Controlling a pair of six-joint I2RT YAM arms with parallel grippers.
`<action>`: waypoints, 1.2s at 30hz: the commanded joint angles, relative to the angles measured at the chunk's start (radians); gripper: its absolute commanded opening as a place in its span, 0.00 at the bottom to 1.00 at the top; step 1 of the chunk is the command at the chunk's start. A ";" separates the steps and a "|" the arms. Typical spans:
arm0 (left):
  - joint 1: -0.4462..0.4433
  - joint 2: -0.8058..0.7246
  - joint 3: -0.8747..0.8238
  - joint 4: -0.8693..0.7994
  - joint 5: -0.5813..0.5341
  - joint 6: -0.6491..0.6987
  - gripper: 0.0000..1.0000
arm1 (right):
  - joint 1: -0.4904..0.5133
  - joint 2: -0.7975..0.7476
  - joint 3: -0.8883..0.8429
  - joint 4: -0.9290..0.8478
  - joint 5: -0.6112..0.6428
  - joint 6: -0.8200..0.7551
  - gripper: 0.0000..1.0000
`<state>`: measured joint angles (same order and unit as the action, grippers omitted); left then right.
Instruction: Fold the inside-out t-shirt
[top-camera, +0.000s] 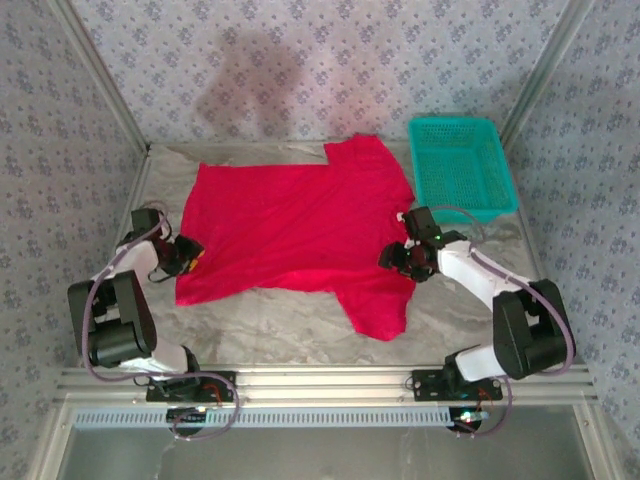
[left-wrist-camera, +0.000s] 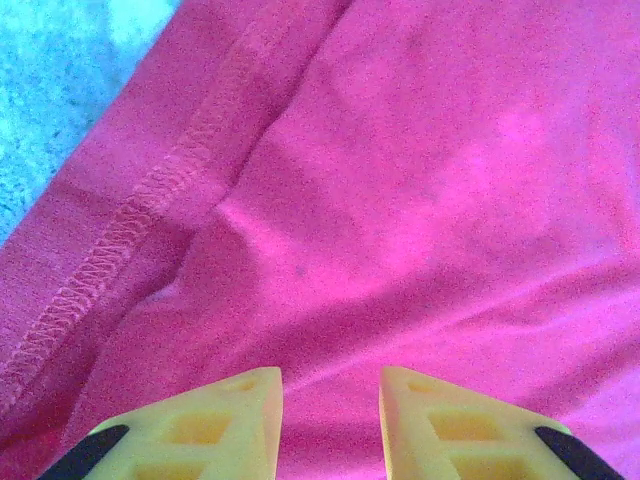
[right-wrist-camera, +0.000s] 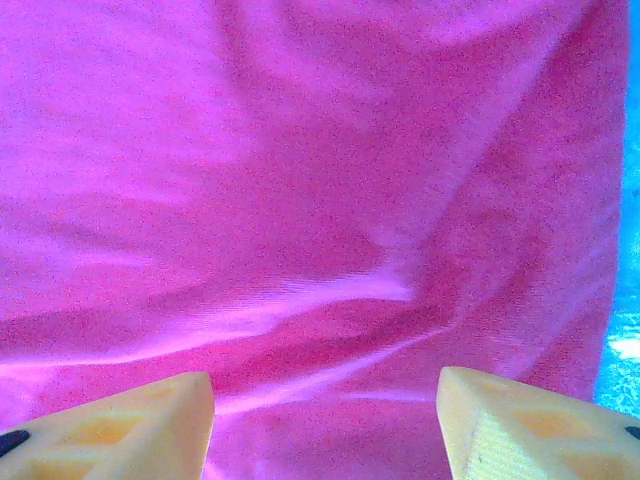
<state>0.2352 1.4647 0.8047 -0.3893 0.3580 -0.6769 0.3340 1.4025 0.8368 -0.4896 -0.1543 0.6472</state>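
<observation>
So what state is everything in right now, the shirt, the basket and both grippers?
Red t-shirt: spread flat on the table, unfolded, seam stitching showing.
Teal mesh basket: upright, empty.
Left gripper: jaws slightly apart over the shirt, gripping nothing.
Right gripper: jaws wide apart over the shirt, gripping nothing.

The bright red short-sleeved cloth t-shirt (top-camera: 290, 225) is a soft, matt knit. Its hem seam (left-wrist-camera: 110, 250), at the left of the left wrist view, shows ridged overlock stitching. The teal plastic mesh basket (top-camera: 465, 213), upper right, looks smooth. The crinkled grey tabletop sheet (top-camera: 280, 320) is faintly glossy.
</observation>
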 joint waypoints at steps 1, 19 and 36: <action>-0.014 -0.020 0.049 -0.057 -0.029 0.017 0.32 | 0.008 0.011 0.090 0.000 0.023 -0.009 0.64; 0.051 0.061 -0.007 -0.001 -0.025 -0.007 0.44 | -0.013 0.301 0.172 -0.029 0.044 -0.082 0.64; 0.118 -0.276 -0.126 -0.304 -0.238 -0.015 0.41 | 0.195 -0.477 -0.276 -0.330 0.092 0.109 0.57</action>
<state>0.3439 1.1564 0.7078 -0.6628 0.1036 -0.6800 0.5220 0.9863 0.6144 -0.7841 -0.0528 0.6762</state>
